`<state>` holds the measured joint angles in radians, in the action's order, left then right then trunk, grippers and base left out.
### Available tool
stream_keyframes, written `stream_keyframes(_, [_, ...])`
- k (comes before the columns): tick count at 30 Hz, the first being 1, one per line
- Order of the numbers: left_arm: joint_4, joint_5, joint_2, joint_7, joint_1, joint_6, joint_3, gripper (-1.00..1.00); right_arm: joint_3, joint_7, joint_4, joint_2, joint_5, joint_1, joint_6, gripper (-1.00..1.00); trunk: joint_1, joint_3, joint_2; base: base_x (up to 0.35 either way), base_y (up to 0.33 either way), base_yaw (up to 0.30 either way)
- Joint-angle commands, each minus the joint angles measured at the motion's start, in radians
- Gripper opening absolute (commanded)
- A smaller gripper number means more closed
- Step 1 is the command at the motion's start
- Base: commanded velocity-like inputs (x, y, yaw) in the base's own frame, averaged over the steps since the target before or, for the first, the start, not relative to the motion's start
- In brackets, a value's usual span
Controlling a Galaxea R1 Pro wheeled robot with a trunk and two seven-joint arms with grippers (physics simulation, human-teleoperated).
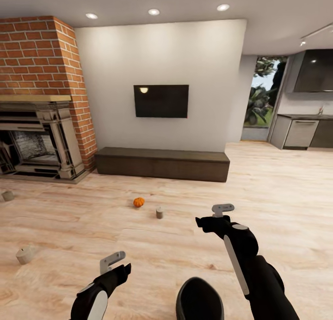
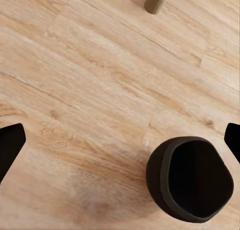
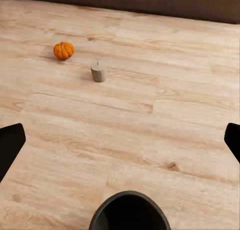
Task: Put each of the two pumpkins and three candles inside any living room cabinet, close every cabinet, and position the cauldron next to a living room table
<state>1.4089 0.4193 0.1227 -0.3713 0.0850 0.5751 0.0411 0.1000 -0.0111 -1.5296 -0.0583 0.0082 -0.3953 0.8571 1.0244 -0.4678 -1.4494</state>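
An orange pumpkin point(image 1: 138, 202) point(image 3: 63, 50) rests on the wood floor in front of the long dark cabinet point(image 1: 162, 163) point(image 3: 175, 2), whose fronts are shut. A tan candle point(image 1: 159, 212) point(image 3: 98, 71) point(image 2: 154, 1) stands just right of it. Two more candles point(image 1: 25, 255) point(image 1: 7, 196) lie far left. The black cauldron point(image 1: 199, 299) point(image 2: 190, 177) point(image 3: 130, 213) sits on the floor close below me, between my arms. My left gripper point(image 1: 115, 264) point(image 2: 120, 140) and right gripper point(image 1: 213, 216) point(image 3: 120, 140) hover open and empty above the floor.
A brick fireplace point(image 1: 41, 139) stands at the left and a wall television point(image 1: 161, 101) hangs above the cabinet. A kitchen with counters point(image 1: 300, 132) opens at the far right. Bare wood floor point(image 1: 277, 195) stretches ahead and right.
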Motion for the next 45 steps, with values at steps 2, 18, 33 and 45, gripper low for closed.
stream_keyframes(2, [-0.004,0.011,0.000,-0.009,0.001,0.002,0.001,1.00,0.000,-0.001,-0.001,0.000,0.001,-0.001,0.005,1.00,0.001,-0.001,-0.001,0.329,-0.085,0.276])
stream_keyframes(18, [-0.011,0.009,0.001,-0.012,0.001,0.004,-0.001,1.00,0.000,-0.001,-0.001,0.000,0.001,0.000,0.005,1.00,0.001,-0.001,-0.001,0.076,-0.019,0.287])
stream_keyframes(33, [-0.011,0.009,0.001,-0.012,0.001,0.004,-0.001,1.00,-0.003,-0.001,-0.001,0.000,0.001,-0.001,0.005,1.00,0.001,-0.001,-0.001,0.000,0.000,0.275])
stream_keyframes(45, [-0.013,0.011,0.001,-0.016,0.002,0.006,0.000,1.00,-0.006,-0.001,-0.001,0.000,0.001,-0.001,0.005,1.00,0.001,-0.001,-0.001,-0.006,-0.139,0.042])
